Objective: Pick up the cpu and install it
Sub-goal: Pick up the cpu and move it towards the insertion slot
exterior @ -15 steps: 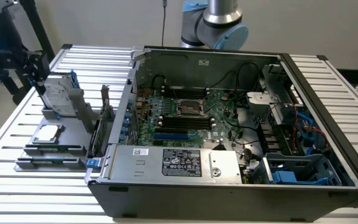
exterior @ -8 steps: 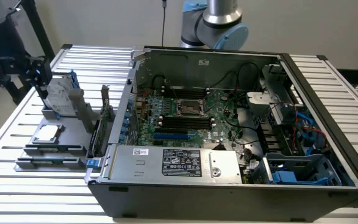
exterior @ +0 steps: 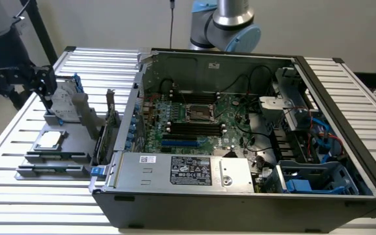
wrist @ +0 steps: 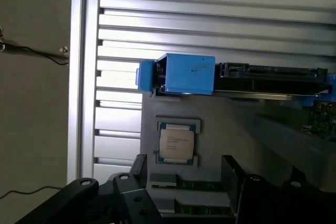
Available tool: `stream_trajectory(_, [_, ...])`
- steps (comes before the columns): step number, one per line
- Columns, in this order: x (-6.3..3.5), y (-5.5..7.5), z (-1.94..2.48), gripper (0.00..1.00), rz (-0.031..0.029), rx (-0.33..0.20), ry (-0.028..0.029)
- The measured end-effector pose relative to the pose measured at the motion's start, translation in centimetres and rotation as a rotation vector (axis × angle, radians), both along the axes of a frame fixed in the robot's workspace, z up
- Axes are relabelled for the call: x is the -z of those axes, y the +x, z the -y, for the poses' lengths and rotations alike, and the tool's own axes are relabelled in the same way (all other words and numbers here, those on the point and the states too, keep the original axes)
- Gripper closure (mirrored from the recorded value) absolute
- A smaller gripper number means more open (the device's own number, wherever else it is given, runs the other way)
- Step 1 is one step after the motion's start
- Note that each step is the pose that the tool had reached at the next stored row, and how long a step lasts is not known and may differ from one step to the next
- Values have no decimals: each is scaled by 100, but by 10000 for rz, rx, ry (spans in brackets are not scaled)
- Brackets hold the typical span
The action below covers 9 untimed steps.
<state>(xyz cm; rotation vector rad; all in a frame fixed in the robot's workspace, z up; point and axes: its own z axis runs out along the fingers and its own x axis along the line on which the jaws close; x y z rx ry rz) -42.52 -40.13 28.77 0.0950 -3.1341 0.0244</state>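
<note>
Just one cpu (wrist: pixel 176 147) on one grey tray (wrist: pixel 226 135).

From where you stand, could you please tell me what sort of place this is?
Probably a robotics lab bench for computer assembly: an open computer case sits on a slatted metal table, a cpu lies on a grey tray beside it, and a robot arm stands behind.

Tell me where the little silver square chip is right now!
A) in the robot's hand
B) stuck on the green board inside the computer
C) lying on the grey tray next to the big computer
C: the cpu lies flat on the grey tray, outside the computer case.
</note>
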Motion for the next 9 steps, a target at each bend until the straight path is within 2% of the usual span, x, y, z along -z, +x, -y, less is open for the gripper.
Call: stream_trajectory(9, [164,-4,17,33,-1,-45,0])
